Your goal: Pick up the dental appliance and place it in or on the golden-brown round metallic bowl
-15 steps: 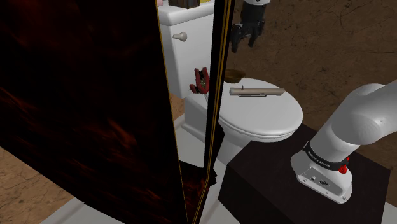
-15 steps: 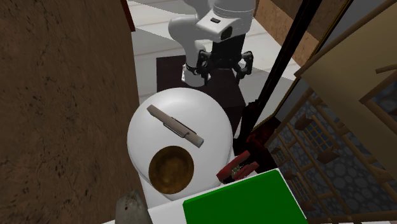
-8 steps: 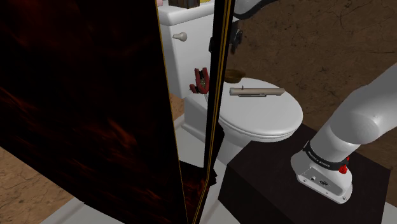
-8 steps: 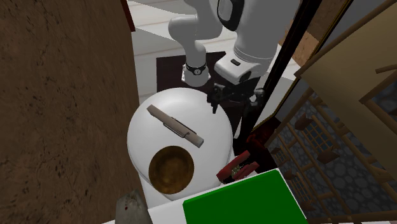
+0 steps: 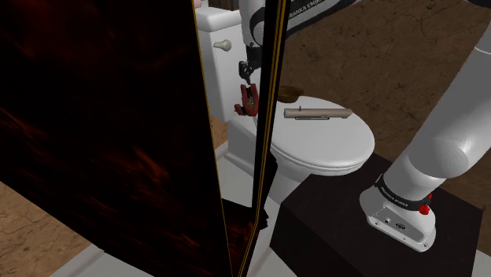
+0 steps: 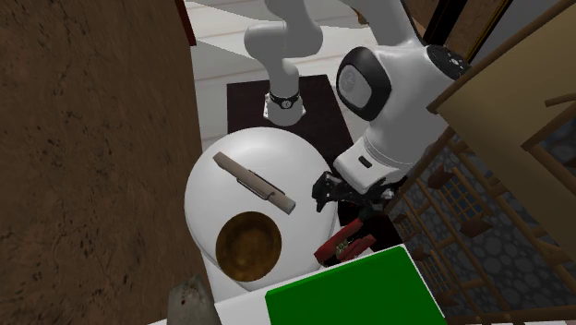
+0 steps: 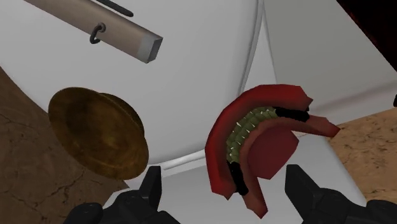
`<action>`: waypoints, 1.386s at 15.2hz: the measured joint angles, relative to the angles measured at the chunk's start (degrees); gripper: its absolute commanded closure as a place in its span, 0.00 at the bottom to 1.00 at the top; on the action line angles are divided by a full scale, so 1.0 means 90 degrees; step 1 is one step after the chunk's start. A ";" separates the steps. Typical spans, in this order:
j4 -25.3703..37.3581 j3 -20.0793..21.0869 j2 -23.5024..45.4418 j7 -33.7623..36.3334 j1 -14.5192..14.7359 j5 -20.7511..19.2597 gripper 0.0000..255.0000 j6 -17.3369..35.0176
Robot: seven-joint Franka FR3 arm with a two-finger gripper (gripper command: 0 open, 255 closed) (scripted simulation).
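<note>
Gripper hung spread wide over red dental appliance, which lay just beside white toilet lid, golden-brown bowl and beige bar sat on lid, dark door panel crossed arm in shoulder view.

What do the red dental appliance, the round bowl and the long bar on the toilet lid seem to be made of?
Red dental appliance: probably glossy plastic or acrylic, with smooth red surfaces around a row of greenish teeth.
Round bowl: likely metal, golden-brown with a dull, mottled sheen.
Long bar: unclear, matte beige, perhaps wood, with a small dark hook.
</note>
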 measured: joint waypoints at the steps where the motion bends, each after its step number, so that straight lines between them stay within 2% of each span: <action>1: 0.0236 -0.0004 0.0254 0.0169 0.0038 -0.0159 0.00 -0.0051; 5: 0.1148 -0.0118 0.1333 0.0784 0.0230 -0.0769 0.00 -0.0145; 7: 0.1372 -0.0168 0.1623 0.0914 0.0283 -0.0904 0.00 -0.0133; 14: 0.1318 -0.0262 0.1928 0.1027 0.0249 -0.1069 0.00 0.0215; 20: 0.1310 -0.0269 0.1947 0.1032 0.0244 -0.1079 0.00 0.0244; 21: 0.1310 -0.0269 0.1947 0.1032 0.0244 -0.1079 1.00 0.0244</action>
